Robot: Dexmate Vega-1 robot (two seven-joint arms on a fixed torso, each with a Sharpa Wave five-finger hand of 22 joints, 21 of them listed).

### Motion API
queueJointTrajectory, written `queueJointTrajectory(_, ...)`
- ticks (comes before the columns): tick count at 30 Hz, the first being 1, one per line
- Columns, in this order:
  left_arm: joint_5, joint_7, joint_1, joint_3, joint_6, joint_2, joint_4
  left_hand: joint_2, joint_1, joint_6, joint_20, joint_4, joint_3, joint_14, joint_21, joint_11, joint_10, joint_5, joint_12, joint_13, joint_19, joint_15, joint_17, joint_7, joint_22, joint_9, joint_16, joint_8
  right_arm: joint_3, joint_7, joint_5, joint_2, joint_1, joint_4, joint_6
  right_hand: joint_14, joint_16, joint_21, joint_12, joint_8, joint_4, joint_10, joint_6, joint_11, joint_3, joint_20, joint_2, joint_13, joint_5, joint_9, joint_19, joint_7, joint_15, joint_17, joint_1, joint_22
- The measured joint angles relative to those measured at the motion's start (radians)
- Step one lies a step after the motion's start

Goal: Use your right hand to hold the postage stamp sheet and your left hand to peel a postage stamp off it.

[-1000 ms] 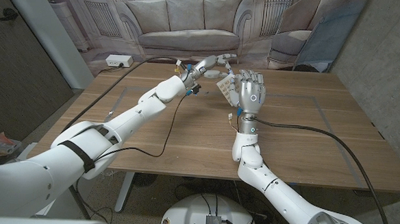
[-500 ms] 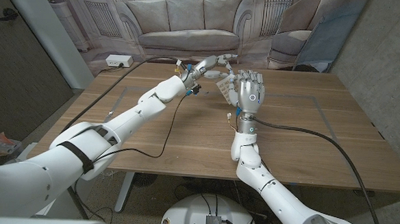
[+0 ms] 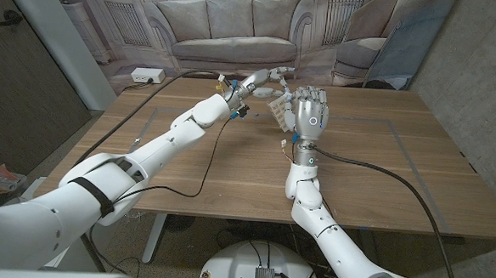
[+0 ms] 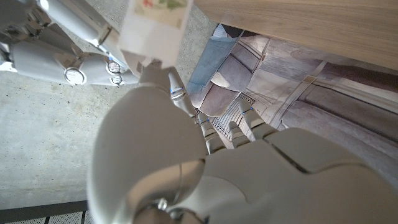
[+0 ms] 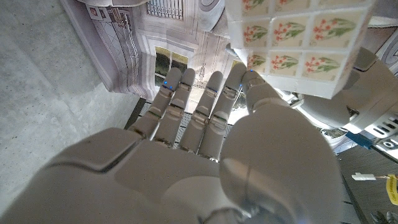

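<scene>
Since one second ago almost nothing has moved: in the head view only the elbow and forearm of my right arm have shifted a little to the left, and the black cable [image 3: 382, 167] on the right side of the tabletop [image 3: 188, 153] with them.

I see no containers on the tabletop.

My right robot hand [image 3: 310, 113] stands upright in the upper middle of the head view, a little right of centre, with its back to the camera. It holds the postage stamp sheet [image 3: 278, 109] raised above the tabletop; in the right wrist view the sheet [image 5: 298, 43] is at the upper right of the frame, pressed between the thumb and the fingers [image 5: 205, 106], which point up close together.

My left robot hand [image 3: 264, 79] reaches in from the left, and its fingertips meet the upper edge of the sheet. In the left wrist view one finger touches a corner of the sheet [image 4: 152, 25] at the top of the frame; whether it pinches a stamp, I cannot tell.

The sheet is a white rectangular grid of small stamps, each with red flowers and green leaves on a pale ground. It looks flat and tilted.
</scene>
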Motion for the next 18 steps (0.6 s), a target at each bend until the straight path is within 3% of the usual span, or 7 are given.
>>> queueJointTrajectory(2, 0.001, 0.0, 0.002, -0.002, 0.0, 0.002, -0.003, 0.0, 0.0, 0.0, 0.0, 0.0, 0.0, 0.0, 0.0, 0.0, 0.0, 0.0, 0.0, 0.0, 0.0, 0.0, 0.0, 0.0, 0.0, 0.0, 0.0, 0.0, 0.031, 0.0, -0.009, 0.025, -0.015, 0.003, 0.003, 0.0, 0.0, 0.0, 0.0, 0.006, 0.0, 0.005, -0.002, 0.005, 0.0, 0.0, 0.001, 0.004, 0.003, 0.0, 0.0, 0.002, 0.0, 0.0, 0.001, 0.0)
queueJointTrajectory(18, 0.006, 0.072, 0.026, -0.012, 0.027, 0.024, -0.051, 0.004, 0.004, -0.005, 0.0, -0.004, -0.004, 0.0, 0.004, 0.0, 0.0, 0.0, 0.0, 0.0, 0.0, 0.0, 0.0, 0.005, 0.0, 0.006, 0.0, 0.0, 0.049, 0.0, -0.033, 0.036, -0.032, -0.004, 0.004, 0.0, 0.0, 0.0, 0.0, 0.023, -0.001, 0.014, -0.005, 0.004, 0.008, 0.001, 0.003, 0.009, 0.014, 0.02, -0.006, 0.005, 0.0, -0.003, 0.004, 0.0)
